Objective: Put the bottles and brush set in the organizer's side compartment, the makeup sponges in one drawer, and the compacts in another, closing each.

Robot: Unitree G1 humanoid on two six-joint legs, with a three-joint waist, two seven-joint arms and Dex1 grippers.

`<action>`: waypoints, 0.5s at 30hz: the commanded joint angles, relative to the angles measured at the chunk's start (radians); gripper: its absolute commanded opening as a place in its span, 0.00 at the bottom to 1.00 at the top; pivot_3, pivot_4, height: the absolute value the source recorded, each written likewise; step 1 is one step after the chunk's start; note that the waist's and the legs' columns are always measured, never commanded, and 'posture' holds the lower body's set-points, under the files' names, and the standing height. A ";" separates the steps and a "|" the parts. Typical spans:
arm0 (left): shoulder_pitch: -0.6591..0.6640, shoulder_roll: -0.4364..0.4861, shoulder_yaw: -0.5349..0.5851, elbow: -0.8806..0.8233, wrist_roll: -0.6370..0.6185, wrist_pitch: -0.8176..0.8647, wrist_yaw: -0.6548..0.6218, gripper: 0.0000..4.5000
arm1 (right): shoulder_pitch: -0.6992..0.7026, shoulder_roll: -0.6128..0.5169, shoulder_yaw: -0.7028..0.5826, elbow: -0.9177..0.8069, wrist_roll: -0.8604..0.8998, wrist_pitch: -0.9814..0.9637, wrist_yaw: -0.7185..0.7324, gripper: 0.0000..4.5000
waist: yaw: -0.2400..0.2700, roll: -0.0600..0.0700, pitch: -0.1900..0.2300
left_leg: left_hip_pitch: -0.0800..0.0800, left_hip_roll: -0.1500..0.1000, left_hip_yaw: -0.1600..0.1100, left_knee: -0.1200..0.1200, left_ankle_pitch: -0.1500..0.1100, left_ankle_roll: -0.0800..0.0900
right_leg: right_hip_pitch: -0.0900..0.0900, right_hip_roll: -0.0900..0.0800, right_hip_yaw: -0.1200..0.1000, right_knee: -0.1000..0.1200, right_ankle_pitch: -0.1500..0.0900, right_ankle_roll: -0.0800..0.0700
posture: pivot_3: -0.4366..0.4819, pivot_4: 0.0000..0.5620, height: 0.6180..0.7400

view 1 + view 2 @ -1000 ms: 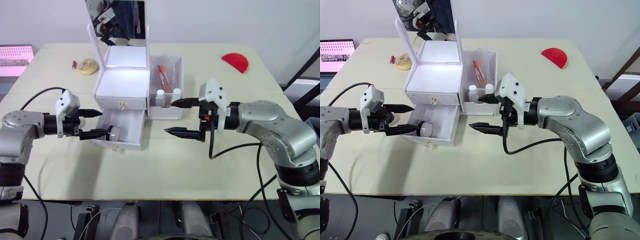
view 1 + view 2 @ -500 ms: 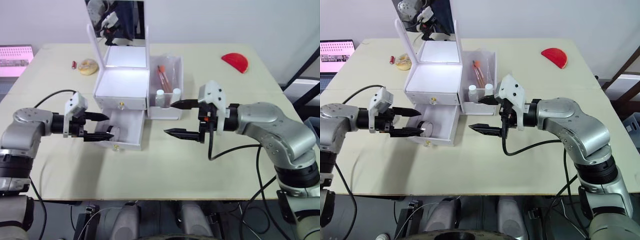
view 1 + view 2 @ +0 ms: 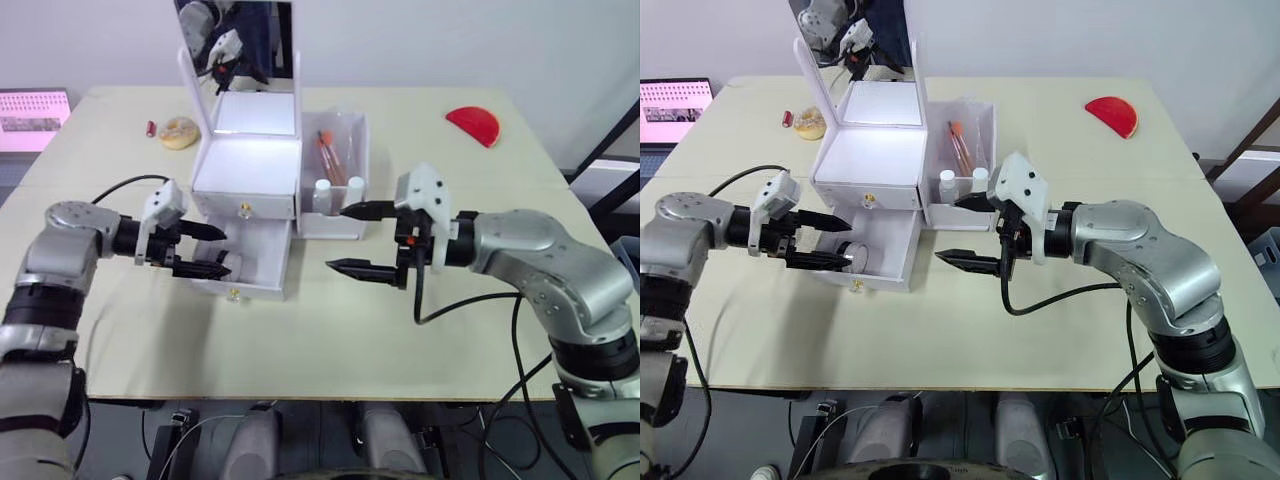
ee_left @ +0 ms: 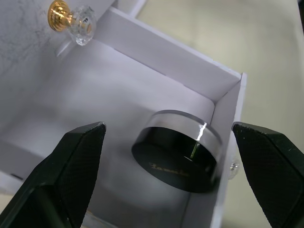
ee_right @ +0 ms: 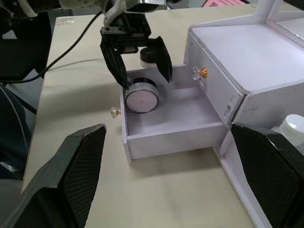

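Note:
The white organizer (image 3: 247,165) has its upper drawer shut and its lower drawer (image 3: 262,285) pulled out. A round black compact (image 4: 178,154) with a silver rim lies in the drawer's front left corner (image 5: 141,99). My left gripper (image 3: 218,252) hovers open at the drawer's left side, one finger on each side of the compact, not touching it. To the right of the drawer my right gripper (image 3: 338,238) stands open and holds nothing. Two white-capped bottles (image 3: 322,190) and the brush set (image 3: 328,155) stand in the side compartment (image 3: 362,150). The makeup sponges are out of view.
A mirror (image 3: 235,45) rises at the organizer's back. A beige round item (image 3: 178,132) and a small red item (image 3: 150,128) lie at the far left. At the far right lies a red half-disc (image 3: 472,122). A screen (image 3: 32,110) stands off the table's left edge.
My left gripper has moved slightly right and down, still at the drawer's left wall by the compact. The compact has stayed in the drawer. The right gripper has barely moved.

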 commanded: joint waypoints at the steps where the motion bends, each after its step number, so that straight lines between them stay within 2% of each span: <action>1: -0.073 0.006 -0.050 0.092 0.035 -0.073 -0.045 0.99 | -0.001 -0.001 -0.036 -0.042 0.019 0.002 -0.014 1.00 | -0.002 0.000 0.000 | 0.000 0.000 0.000 0.000 0.000 0.000 | 0.000 0.000 0.000 0.000 0.000 0.000 | 0.48 0.27 1.00; 7: -0.138 0.001 -0.120 0.205 0.030 -0.139 -0.047 0.99 | 0.007 -0.004 -0.046 -0.056 0.022 0.009 -0.034 1.00 | -0.004 0.000 0.000 | 0.000 0.000 0.000 0.000 0.000 0.000 | 0.000 0.000 0.000 0.000 0.000 0.001 | 0.48 0.27 1.00; 15: -0.131 -0.007 -0.132 0.201 0.014 -0.147 -0.047 0.99 | 0.012 -0.009 -0.046 -0.058 0.019 0.006 -0.046 1.00 | -0.004 0.000 0.000 | 0.000 0.000 0.000 0.000 0.000 0.000 | 0.000 0.000 0.000 0.001 0.000 0.001 | 0.48 0.27 1.00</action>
